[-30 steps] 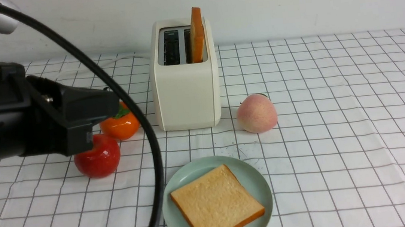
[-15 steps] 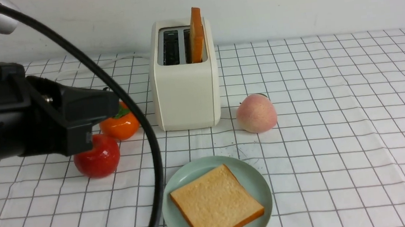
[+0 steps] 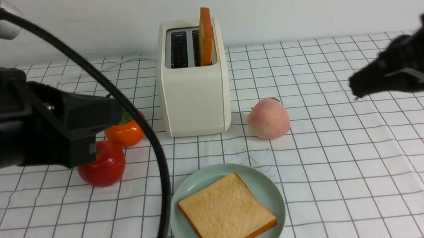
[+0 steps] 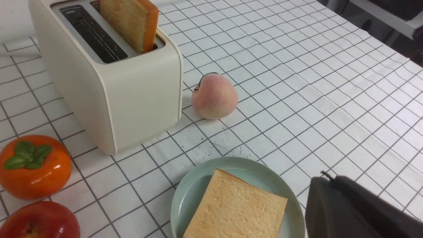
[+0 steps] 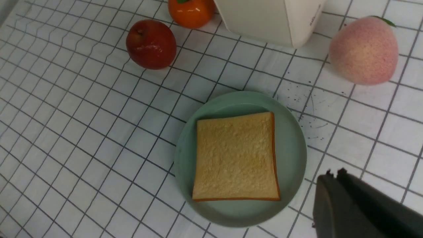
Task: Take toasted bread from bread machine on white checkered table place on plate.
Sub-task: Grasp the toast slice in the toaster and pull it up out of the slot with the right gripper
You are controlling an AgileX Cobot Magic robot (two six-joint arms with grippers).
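Toast slice (image 3: 228, 214) lay flat on plate (image 3: 280, 222) nr table's (image 3: 346, 199) front edge, 2nd slice (image 3: 206, 36) upright in toaster (image 3: 196, 101); L jaws (image 4: 330, 178) & R jaws (image 5: 335, 175) closed, empty

Slices of toast: two in all, one lying on the plate (first slice (image 3: 228, 215)), one upright in a slot of the toaster (second slice (image 3: 206, 36)). Toaster (image 3: 196, 97): one, with two slots, one filled by bread, standing toward the far edge of the tabletop (image 3: 345, 184). Plate (image 3: 277, 195): one, round and pale green, near the tabletop's near edge. Fruits: three in all, as follows. Peach (image 3: 268, 119): one. Orange persimmon (image 3: 125, 133): one, with green leaves. Red fruit (image 3: 102, 164): one, beside the persimmon. Robot arms: two, one left (left arm (image 3: 26, 118)), one right (right arm (image 3: 407, 63)).
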